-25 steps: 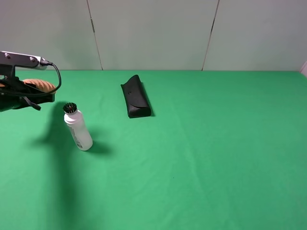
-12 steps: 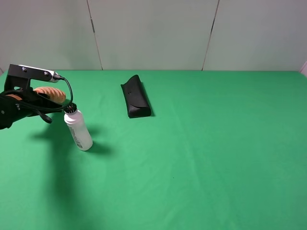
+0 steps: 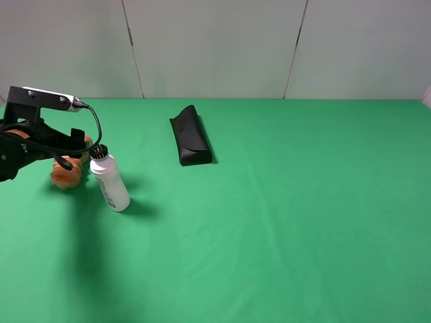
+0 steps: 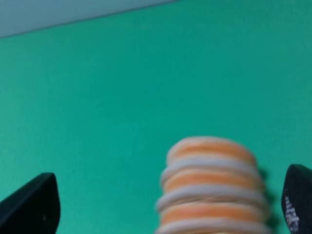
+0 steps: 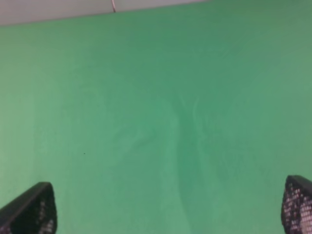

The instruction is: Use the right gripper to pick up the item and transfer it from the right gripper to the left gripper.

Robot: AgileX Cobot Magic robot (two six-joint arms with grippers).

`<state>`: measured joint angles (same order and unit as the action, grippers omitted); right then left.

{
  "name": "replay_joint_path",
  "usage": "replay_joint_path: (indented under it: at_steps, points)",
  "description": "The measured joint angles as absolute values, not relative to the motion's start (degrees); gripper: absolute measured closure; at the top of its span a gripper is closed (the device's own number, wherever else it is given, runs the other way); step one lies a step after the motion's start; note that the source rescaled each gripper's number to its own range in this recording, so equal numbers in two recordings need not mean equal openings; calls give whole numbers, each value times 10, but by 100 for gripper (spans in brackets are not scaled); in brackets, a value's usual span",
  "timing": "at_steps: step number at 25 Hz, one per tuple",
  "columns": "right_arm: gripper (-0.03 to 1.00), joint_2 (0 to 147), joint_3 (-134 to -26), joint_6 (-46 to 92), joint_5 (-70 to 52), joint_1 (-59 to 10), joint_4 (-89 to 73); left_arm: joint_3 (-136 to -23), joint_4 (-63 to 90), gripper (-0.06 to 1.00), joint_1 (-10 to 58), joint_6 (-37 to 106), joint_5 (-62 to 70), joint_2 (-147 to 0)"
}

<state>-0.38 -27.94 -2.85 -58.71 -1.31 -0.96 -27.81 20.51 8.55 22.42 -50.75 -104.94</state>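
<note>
The item, an orange and cream striped roll (image 3: 67,175), is at the far left on the green cloth, just left of the white bottle and just below my left gripper (image 3: 69,152). In the left wrist view the roll (image 4: 210,185) stands blurred between the two fingertips (image 4: 30,204), which are wide apart and do not touch it. My left gripper (image 4: 163,207) is open. My right gripper (image 5: 165,209) is open and empty over bare green cloth. It is out of the exterior high view.
A white brush-capped bottle (image 3: 110,180) stands tilted left beside the roll and the left gripper. A flat black case (image 3: 190,136) lies further back near the middle. The green table (image 3: 303,215) ends at a grey wall behind.
My left gripper carried the roll rightwards towards the bottle, then opened. The roll has dropped out of the jaws to the cloth below them.
</note>
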Motion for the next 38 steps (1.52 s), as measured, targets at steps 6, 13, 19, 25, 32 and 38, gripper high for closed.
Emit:
replay_joint_path:
  at_steps: [6,13,19,25,32,38]
  points:
    - [-3,-4,-279,-29,-587,-13,-10,-277,207,-4,85,226,-467,-999]
    - [-3,-4,-279,-29,-587,-13,-10,-285,253,-4,85,255,-296,-836]
    - [-3,-4,-279,-29,-587,-13,-10,-322,280,-4,85,284,-78,-695]
    - [-3,-4,-279,-29,-587,-13,-10,-360,279,-4,85,287,81,-592]
    - [-3,-4,-279,-29,-587,-13,-10,-366,198,-4,65,218,184,-501]
    - [-3,-4,-279,-29,-587,-13,-10,-366,110,-4,40,123,278,-396]
